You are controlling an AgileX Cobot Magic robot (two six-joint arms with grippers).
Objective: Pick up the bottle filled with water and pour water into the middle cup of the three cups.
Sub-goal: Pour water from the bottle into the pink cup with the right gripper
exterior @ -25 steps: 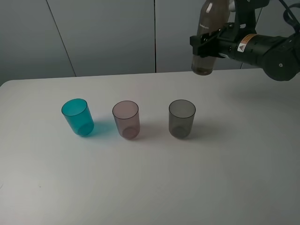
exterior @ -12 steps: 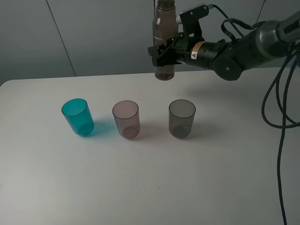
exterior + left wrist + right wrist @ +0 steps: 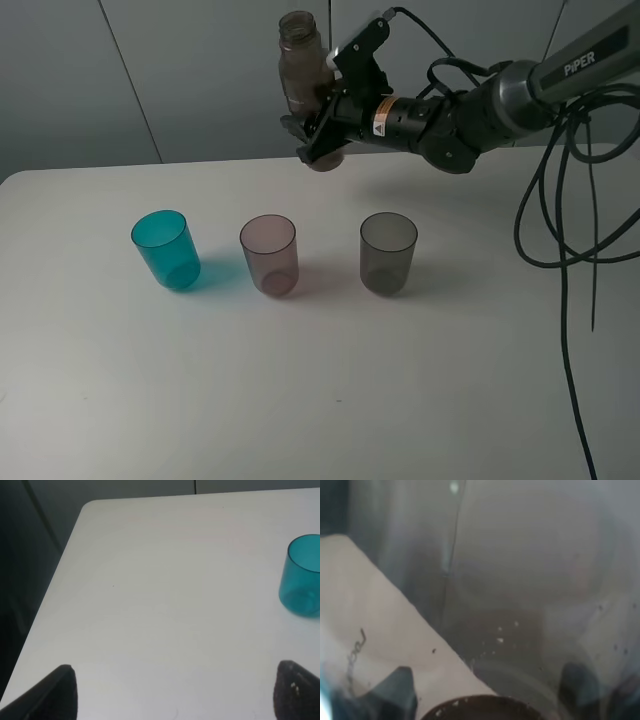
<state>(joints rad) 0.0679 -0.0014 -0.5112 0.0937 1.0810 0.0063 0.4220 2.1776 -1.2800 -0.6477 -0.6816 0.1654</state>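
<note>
1. Bottle (image 3: 300,75) is already lifted. The right gripper (image 3: 318,128) grasps it in the air, at 1 o'clock from the middle cup (image 3: 268,255). I think the pouring is still left.
2. Left gripper (image 3: 177,695) is released and holds nothing.
3. Half a second ago the bottle was upright. It has now moved toward 9 o'clock and tilts.

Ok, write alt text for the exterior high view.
The right gripper holds the brown bottle, slightly tilted, in the air above the white table, behind a row of teal cup, pink middle cup and grey cup.
</note>
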